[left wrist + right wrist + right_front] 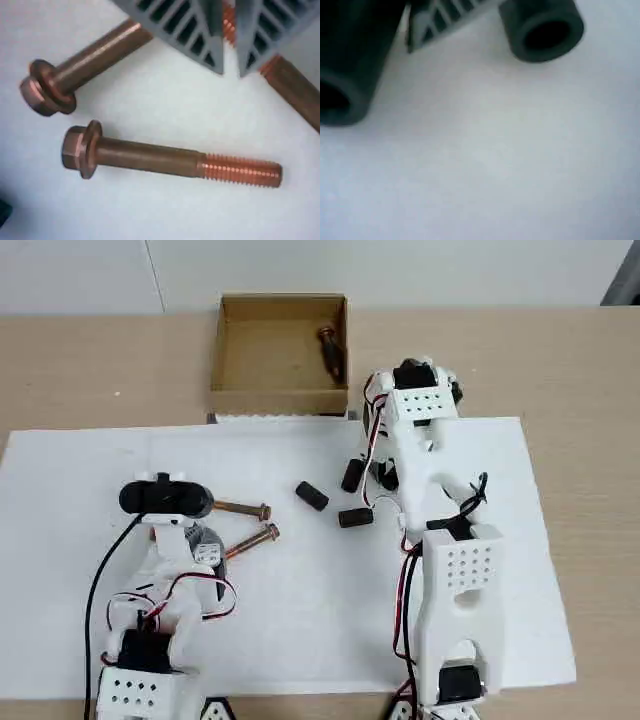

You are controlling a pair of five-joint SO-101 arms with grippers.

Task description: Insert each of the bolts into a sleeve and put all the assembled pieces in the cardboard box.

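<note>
Copper bolts (pixel 150 156), black sleeves (pixel 312 495)

A light wooden table (pixel 60 360) carries a white sheet (pixel 300 620) across most of its near part. The cardboard box (pixel 232 350) stands on the bare wood, touching the sheet's far edge. On the sheet's left part lie the farther bolt (pixel 240 508) and the nearer bolt (pixel 252 539), close together, and a third bolt, mostly hidden under the left arm. Near the middle lie three black sleeves: the left sleeve (pixel 312 496), the near sleeve (pixel 355 517) and the far sleeve (pixel 352 476).
</note>
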